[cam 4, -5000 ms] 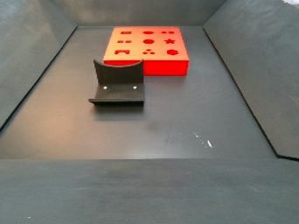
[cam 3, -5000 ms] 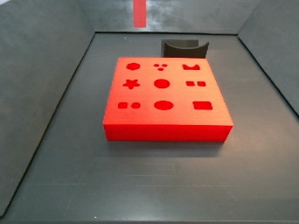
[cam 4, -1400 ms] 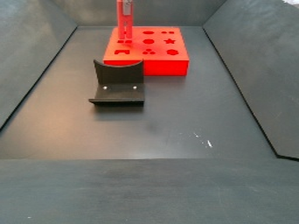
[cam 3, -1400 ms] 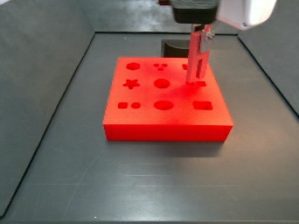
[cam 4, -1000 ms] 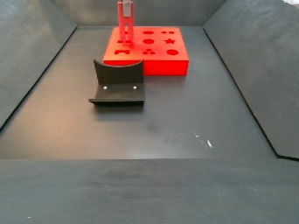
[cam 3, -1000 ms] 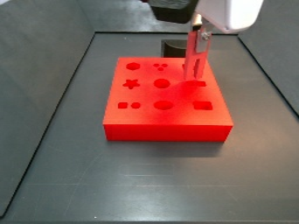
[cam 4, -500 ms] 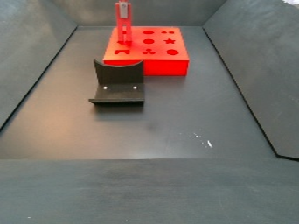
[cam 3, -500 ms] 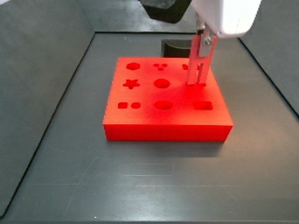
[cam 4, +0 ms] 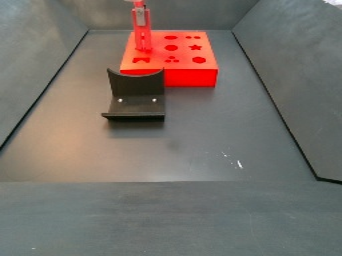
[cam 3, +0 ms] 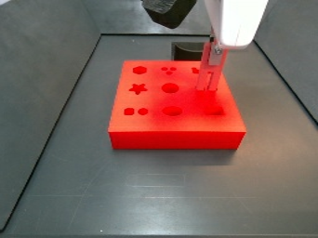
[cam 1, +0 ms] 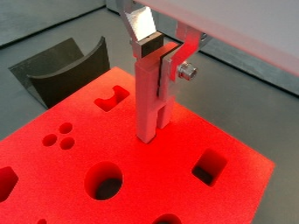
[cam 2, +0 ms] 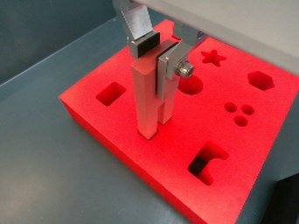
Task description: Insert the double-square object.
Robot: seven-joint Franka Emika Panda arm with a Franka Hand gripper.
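Note:
The double-square object (cam 1: 152, 101) is a slender red-pink peg, held upright in my gripper (cam 1: 159, 52), which is shut on its upper end. Its lower end meets the top of the big red block (cam 1: 70, 175), where it hides the hole under it. Both wrist views show this; the peg (cam 2: 152, 96) stands between the square hole and a round hole of the block (cam 2: 251, 140). In both side views the gripper (cam 3: 214, 46) is over the block, with the peg (cam 4: 139, 25) standing on the block (cam 4: 187, 75).
The dark fixture (cam 4: 135, 95) stands on the floor apart from the block; it shows behind the block in a side view (cam 3: 187, 48) and in a wrist view (cam 1: 65, 70). Grey walls (cam 4: 34, 90) enclose the dark floor (cam 4: 201, 150).
The gripper has come down with the peg. The peg's lower end stays at the same spot on the block, and less of the peg shows above it.

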